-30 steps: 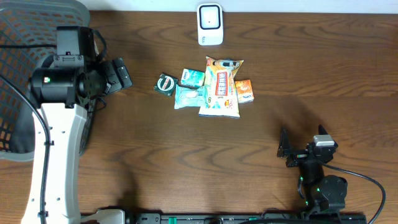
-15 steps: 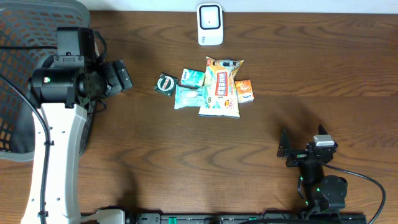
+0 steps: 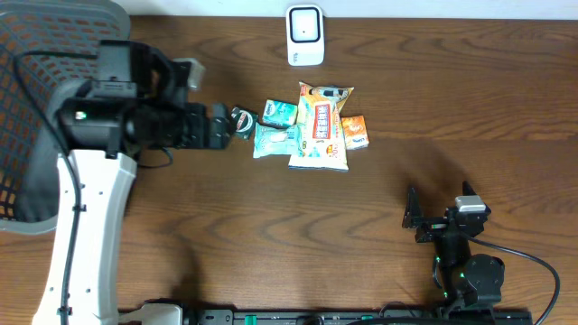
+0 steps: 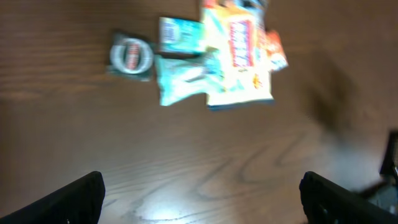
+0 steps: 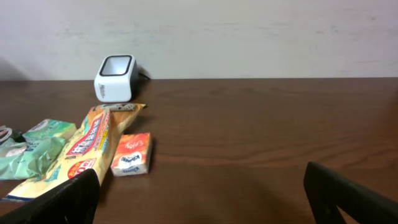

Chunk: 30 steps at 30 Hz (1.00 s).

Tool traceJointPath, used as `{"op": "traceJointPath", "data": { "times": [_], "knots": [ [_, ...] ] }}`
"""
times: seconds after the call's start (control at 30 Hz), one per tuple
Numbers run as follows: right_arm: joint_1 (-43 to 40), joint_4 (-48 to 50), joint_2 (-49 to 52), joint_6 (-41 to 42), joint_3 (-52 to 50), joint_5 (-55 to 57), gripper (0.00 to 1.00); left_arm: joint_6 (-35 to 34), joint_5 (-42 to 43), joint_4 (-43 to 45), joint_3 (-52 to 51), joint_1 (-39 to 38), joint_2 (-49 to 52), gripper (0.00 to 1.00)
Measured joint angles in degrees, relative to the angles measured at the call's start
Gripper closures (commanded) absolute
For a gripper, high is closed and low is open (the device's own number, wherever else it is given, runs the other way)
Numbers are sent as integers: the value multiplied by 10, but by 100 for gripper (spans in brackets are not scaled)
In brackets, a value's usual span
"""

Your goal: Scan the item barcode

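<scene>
Five snack items and one scanner; left hand and right hand both spread wide, empty.

We see the white-linked left arm, its joint housings and cables black; the small black right arm shows green lights, a grey camera block and a looping black cable.

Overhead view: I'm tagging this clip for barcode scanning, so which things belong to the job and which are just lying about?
Job: white scanner, yellow snack bag, orange box, teal packet, small teal box, round green item, open left gripper beside it.
Lying about: mesh basket, right gripper, both apart from the pile.
</scene>
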Motion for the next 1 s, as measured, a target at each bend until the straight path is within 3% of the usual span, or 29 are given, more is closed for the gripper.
{"op": "traceJointPath", "data": {
  "times": [0.37, 0.7, 1.0],
  "knots": [
    [0, 0, 0, 0, 0, 0, 1, 50, 4, 12, -3, -128, 0, 2],
    [0, 0, 0, 0, 0, 0, 1, -163, -276, 12, -3, -129, 1, 2],
    [0, 0, 0, 0, 0, 0, 1, -223, -323, 12, -5, -129, 1, 2]
  ]
}}
